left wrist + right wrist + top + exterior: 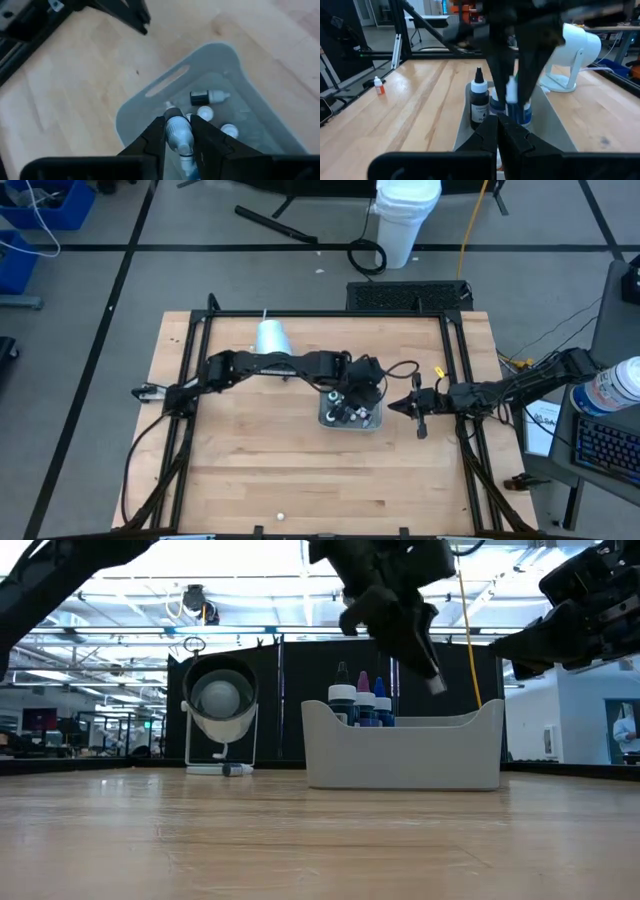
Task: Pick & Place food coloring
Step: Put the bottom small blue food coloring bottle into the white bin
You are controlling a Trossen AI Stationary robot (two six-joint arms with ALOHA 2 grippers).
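1. a white lamp-like cylinder point(221, 700) stands on the counter point(260, 470) beyond the grey tray point(210, 55); a stray small bottle point(378, 86) stands well apart from the tray.
2. the tray wall hides the lower parts of the bottles inside point(362, 705).
3. the left claw point(178, 134), over the tray, pinches a white-capped food coloring bottle point(179, 131) between its fingers.
4. the right claw point(499, 131) waits just beside the tray, fingers together, empty.

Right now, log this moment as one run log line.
left hand: shut on food coloring bottle, above grey tray | right hand: shut, empty, beside tray | bottles in tray
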